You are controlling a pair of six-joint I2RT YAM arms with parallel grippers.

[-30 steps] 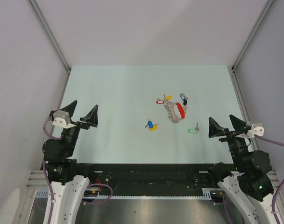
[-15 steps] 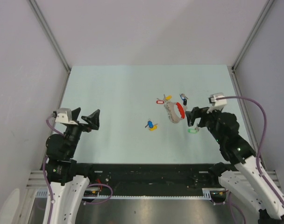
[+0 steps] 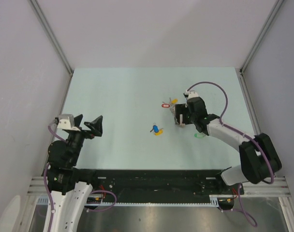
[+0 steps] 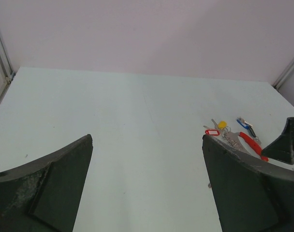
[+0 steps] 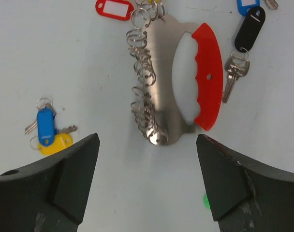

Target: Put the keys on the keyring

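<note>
The keyring [image 5: 164, 92] lies flat on the table, a silver plate with a coil of rings [image 5: 142, 82] and a red curved band [image 5: 208, 77]. My right gripper [image 5: 147, 183] hovers open over its near end, one finger on each side, touching nothing. In the top view the right gripper [image 3: 182, 121] covers most of the keyring. Around the keyring lie a red-headed key [image 5: 114, 8], a blue and a yellow one together [image 5: 48, 133], a dark one [image 5: 247, 34] and a green one [image 3: 199, 136]. My left gripper [image 3: 87, 123] is open and empty at the near left.
From the left wrist view the keyring [image 4: 248, 144], the red key [image 4: 212, 132] and the yellow key [image 4: 222, 124] lie far right. Grey walls with metal posts [image 3: 55, 43] close in the pale table [image 3: 118, 96] on three sides.
My right arm has swung from its rest at the near right out to the keyring and now hovers over it, open. The left arm shifted only slightly. The keys have not moved.
</note>
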